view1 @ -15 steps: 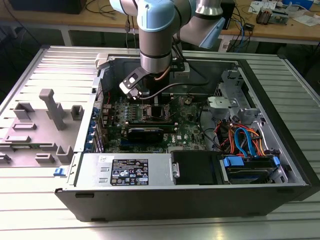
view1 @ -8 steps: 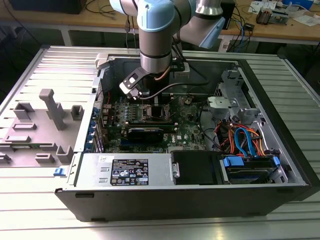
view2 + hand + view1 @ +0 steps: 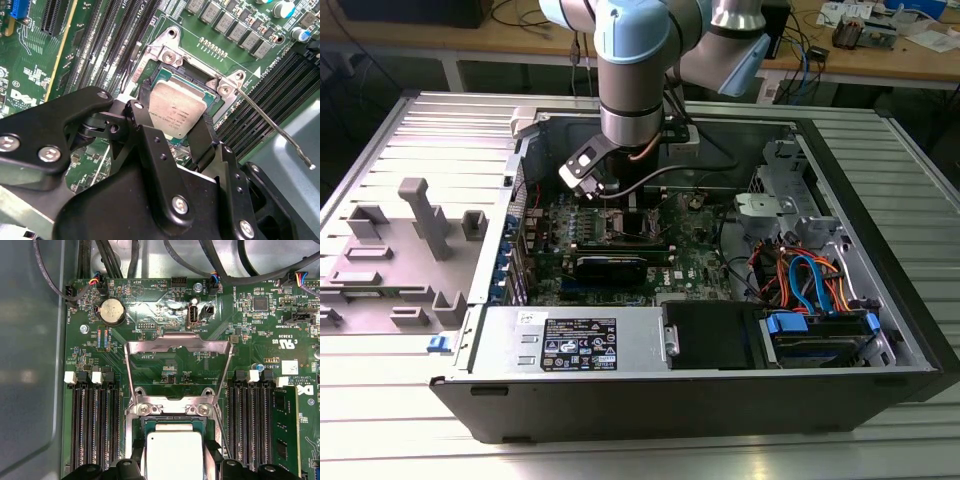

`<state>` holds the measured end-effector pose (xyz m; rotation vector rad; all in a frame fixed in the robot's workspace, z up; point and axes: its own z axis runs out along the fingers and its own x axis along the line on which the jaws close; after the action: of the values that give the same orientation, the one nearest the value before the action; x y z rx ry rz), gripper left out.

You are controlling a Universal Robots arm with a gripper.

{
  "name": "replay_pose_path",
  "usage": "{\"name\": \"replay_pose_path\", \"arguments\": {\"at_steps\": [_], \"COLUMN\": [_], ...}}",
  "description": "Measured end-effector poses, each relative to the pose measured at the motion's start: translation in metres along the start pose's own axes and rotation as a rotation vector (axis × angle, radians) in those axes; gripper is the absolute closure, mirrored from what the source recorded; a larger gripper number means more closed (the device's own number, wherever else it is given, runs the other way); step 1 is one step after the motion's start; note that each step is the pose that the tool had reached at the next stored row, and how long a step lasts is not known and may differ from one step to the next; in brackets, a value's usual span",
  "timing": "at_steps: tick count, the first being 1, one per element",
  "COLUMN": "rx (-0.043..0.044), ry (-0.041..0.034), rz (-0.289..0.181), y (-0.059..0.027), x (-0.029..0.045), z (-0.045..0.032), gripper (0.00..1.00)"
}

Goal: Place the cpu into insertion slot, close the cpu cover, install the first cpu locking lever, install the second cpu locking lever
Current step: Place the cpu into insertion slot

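The cpu [image 3: 176,106], a small square chip with a silver top, sits between my two black fingers [image 3: 144,96], and my gripper [image 3: 175,114] is shut on it. It hangs right over the insertion slot [image 3: 166,54], whose silvery rim and dark centre frame it in both wrist views. The cpu [image 3: 174,454] and gripper [image 3: 174,462] also appear in the first wrist view. The cpu cover [image 3: 177,340] is swung up and open behind the slot [image 3: 172,409]. A thin locking lever [image 3: 270,122] sticks out, released. In the exterior view my arm reaches down into the computer case [image 3: 620,200].
Black memory slots [image 3: 95,425] flank the socket on both sides, one with a stick [image 3: 285,427] in it. A coin battery [image 3: 112,310] and cables lie beyond the cover. The case holds a power supply [image 3: 580,342] and a drive bay with cables [image 3: 810,290]. A grey fixture [image 3: 415,240] stands outside.
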<state>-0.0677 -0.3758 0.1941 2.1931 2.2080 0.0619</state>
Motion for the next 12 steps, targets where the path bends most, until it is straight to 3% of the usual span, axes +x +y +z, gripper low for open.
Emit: {"name": "replay_pose_path", "arguments": {"at_steps": [12], "rx": [0.0002], "ry": [-0.0002], "rz": [0.0], "y": [0.0009], "x": [-0.0001], "z": [-0.0001], "gripper": [0.46]}}
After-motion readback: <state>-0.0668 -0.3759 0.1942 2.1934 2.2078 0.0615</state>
